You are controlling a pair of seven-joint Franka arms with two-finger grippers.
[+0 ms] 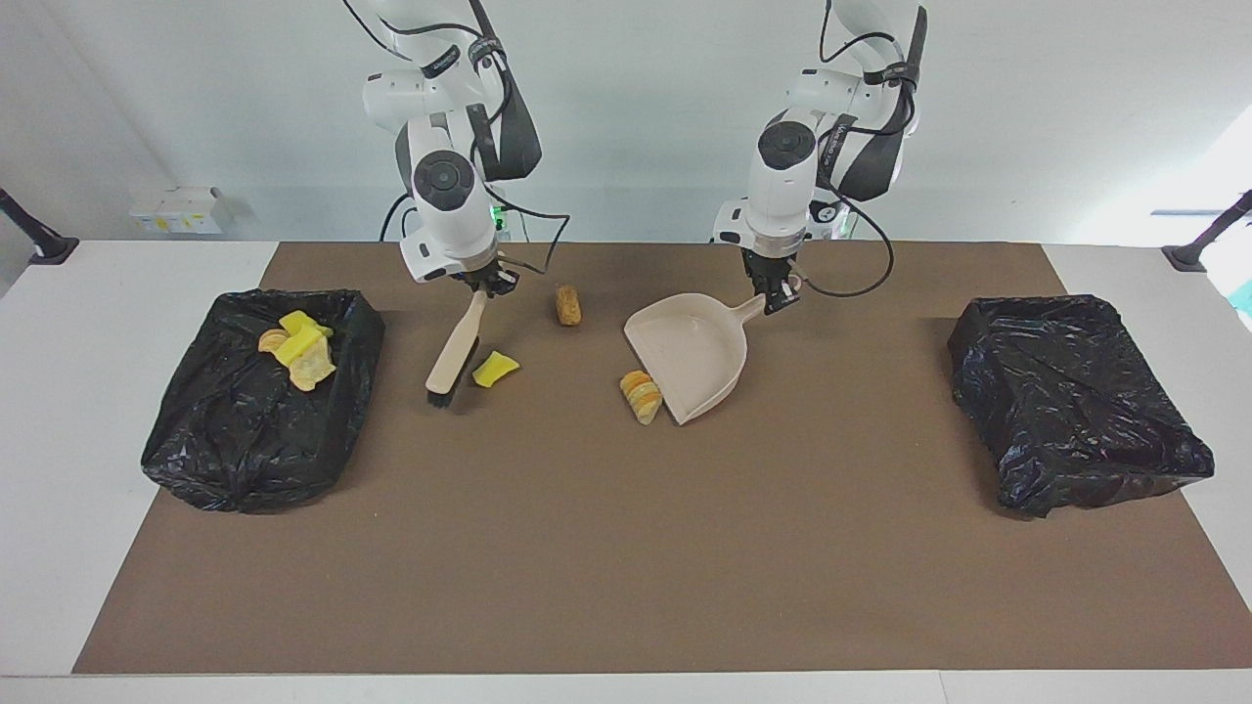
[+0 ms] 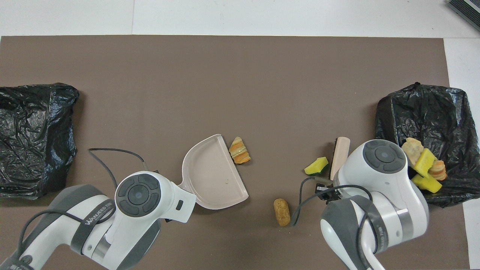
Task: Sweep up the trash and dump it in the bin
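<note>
The yellow wedge (image 1: 496,369) lies just beside the brush (image 1: 453,355) bristles, well apart from the dustpan (image 1: 690,354), toward the right arm's end; the croissant (image 1: 642,396) touches the dustpan's lip; the cork roll (image 1: 567,304) sits nearer the robots than the dustpan; a hard stroke could flick the wedge past the dustpan or knock the croissant aside; right gripper (image 1: 486,285) clamps the brush handle, left gripper (image 1: 779,298) clamps the dustpan handle; bare mat lies between; the filled bin (image 1: 196,430) stands close beside the brush.
</note>
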